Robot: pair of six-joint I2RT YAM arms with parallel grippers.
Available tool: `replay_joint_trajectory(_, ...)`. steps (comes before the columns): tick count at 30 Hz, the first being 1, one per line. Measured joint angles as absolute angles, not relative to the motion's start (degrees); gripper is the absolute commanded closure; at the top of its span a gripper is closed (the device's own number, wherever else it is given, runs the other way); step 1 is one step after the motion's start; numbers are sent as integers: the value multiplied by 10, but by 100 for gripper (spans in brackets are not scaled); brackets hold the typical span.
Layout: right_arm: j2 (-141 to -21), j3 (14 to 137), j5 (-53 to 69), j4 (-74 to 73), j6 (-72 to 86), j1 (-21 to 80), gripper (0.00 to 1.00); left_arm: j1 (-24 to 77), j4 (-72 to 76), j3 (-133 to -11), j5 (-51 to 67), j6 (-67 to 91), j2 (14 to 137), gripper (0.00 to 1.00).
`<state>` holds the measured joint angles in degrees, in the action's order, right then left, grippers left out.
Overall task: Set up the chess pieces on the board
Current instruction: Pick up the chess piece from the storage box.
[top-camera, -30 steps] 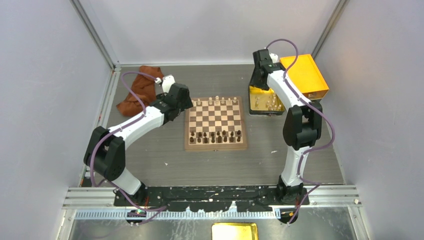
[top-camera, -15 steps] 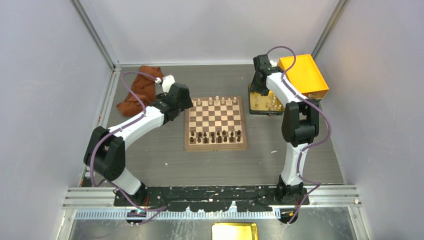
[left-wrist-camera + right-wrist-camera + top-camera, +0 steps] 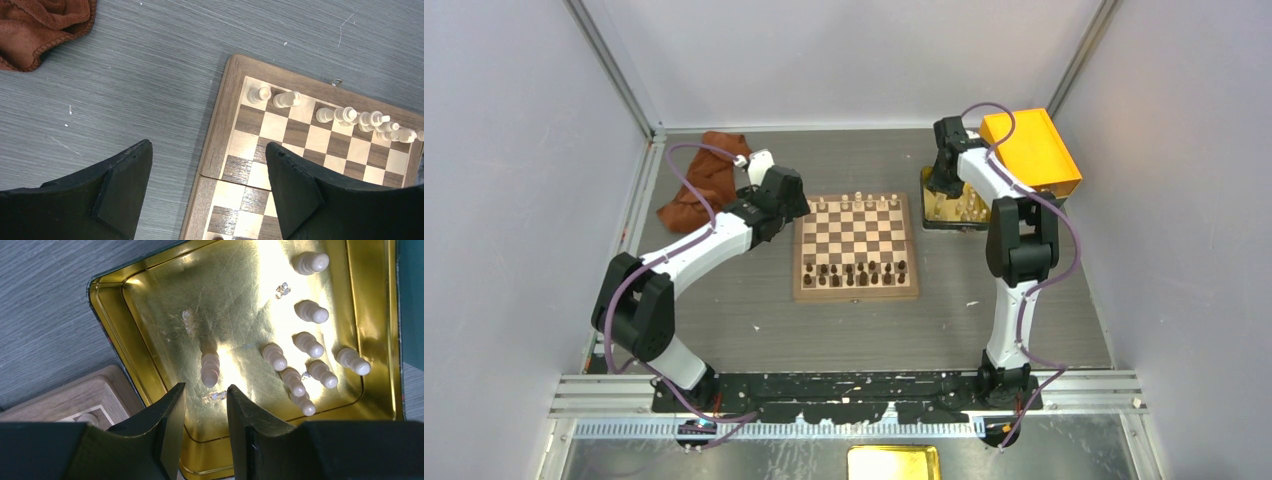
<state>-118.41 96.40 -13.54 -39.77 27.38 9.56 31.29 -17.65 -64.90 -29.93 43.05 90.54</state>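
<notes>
The board (image 3: 856, 293) lies mid-table. Several cream chess pieces (image 3: 864, 203) line its far row, also seen in the left wrist view (image 3: 345, 116), and dark pieces (image 3: 854, 272) fill the two near rows. My left gripper (image 3: 208, 146) hangs open over the board's left border (image 3: 220, 120), holding nothing; in the top view it (image 3: 794, 205) is at the far left corner. My right gripper (image 3: 205, 387) is down in the golden tray (image 3: 115, 325), its jaws partly open and empty. A cream pawn (image 3: 210, 367) stands just beyond the tips, with several more cream pieces (image 3: 307, 342) to its right.
An orange-yellow box (image 3: 1031, 150) sits behind and right of the tray (image 3: 932, 213). A brown cloth (image 3: 704, 185) lies at the far left, its edge in the left wrist view (image 3: 40, 25). The grey cell walls close in on both sides.
My right arm has moved down into the tray and its jaws have narrowed. The left arm and the pieces on the board have not moved.
</notes>
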Motion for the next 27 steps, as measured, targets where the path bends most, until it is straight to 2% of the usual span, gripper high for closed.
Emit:
replay_joint_trajectory(13, -1202, 964, -124, -390, 274, 89, 66, 313, -176, -655, -299, 430, 913, 16)
replay_joint_trajectory(27, -1204, 964, -119, -385, 274, 82, 69, 313, -177, -662, -299, 430, 922, 16)
